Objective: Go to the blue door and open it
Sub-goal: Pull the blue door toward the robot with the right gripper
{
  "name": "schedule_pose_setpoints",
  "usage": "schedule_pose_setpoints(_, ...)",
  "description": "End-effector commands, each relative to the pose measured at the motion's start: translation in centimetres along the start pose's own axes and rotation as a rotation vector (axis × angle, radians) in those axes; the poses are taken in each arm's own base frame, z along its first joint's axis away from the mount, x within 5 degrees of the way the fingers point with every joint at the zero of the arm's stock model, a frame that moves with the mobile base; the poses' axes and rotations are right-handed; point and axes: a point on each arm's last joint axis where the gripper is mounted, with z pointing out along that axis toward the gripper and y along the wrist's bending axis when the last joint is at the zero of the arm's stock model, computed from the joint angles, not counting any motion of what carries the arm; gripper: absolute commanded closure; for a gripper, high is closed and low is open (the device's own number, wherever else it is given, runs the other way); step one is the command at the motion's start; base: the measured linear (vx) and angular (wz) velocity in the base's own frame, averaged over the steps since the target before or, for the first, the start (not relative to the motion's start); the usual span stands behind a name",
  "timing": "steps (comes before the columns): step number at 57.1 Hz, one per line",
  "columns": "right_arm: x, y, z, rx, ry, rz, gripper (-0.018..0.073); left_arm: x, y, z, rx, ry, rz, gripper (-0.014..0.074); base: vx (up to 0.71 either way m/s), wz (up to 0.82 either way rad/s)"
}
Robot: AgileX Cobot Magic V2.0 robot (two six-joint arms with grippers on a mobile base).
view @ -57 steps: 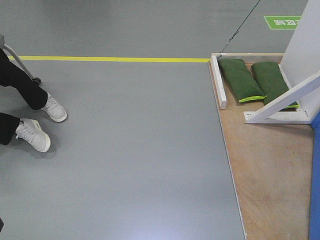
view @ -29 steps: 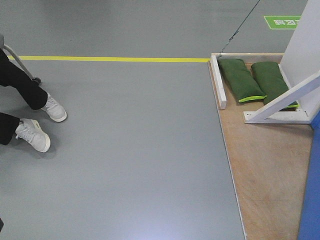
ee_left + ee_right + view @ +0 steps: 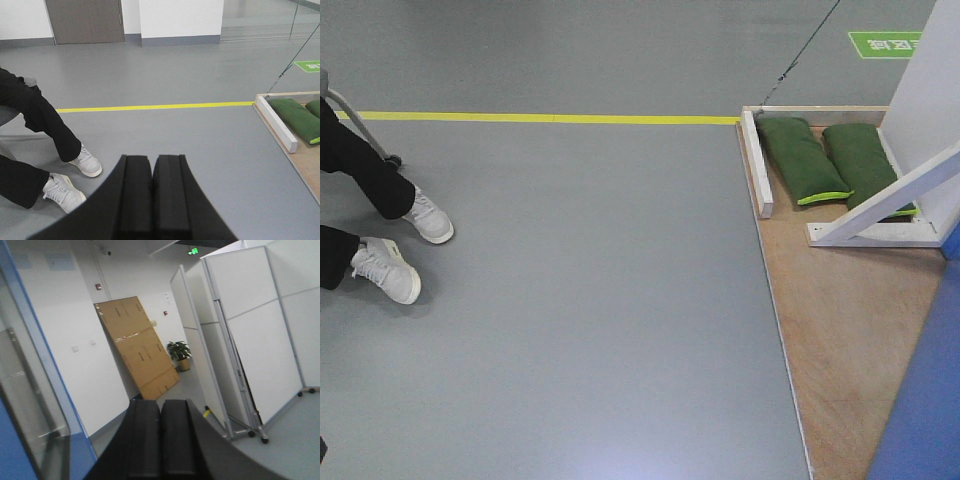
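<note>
The blue door [image 3: 930,400] shows as a bright-blue slab in the bottom right corner of the front view, slanting over the wooden base [image 3: 850,330]. In the right wrist view the blue door [image 3: 14,452] fills the left edge, glossy and reflecting the room, close beside my right gripper [image 3: 161,405]. That gripper is shut, its black pads pressed together with nothing between them. My left gripper [image 3: 152,162] is also shut and empty, pointing out over the grey floor away from the door. Neither gripper appears in the front view.
A seated person's legs and white sneakers [image 3: 388,270] are at the left. A yellow floor line [image 3: 550,118] runs across. Green sandbags [image 3: 802,160] and white frame braces [image 3: 885,205] sit on the base. Wheeled partitions [image 3: 250,335] and a leaning cardboard sheet [image 3: 137,345] stand to the right.
In the front view the blue door's lower edge has swung leftward over the wooden base, covering more of the bottom right corner. Nothing else has moved noticeably.
</note>
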Motion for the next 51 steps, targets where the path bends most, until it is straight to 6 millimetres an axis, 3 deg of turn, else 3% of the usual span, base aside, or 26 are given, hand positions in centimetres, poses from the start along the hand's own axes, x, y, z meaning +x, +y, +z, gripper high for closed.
schedule_pose_setpoints(1, -3.1, 2.6, -3.0, -0.103, -0.132, 0.036, 0.0547, -1.7, 0.0, -0.4, 0.007, -0.124, -0.009, 0.0524, 0.0, 0.0)
schedule_pose_setpoints(51, 0.2, 13.7, -7.0, -0.656, 0.186, 0.234, 0.0547, -1.7, 0.0, -0.4, 0.007, -0.124, -0.009, 0.0524, 0.0, 0.0)
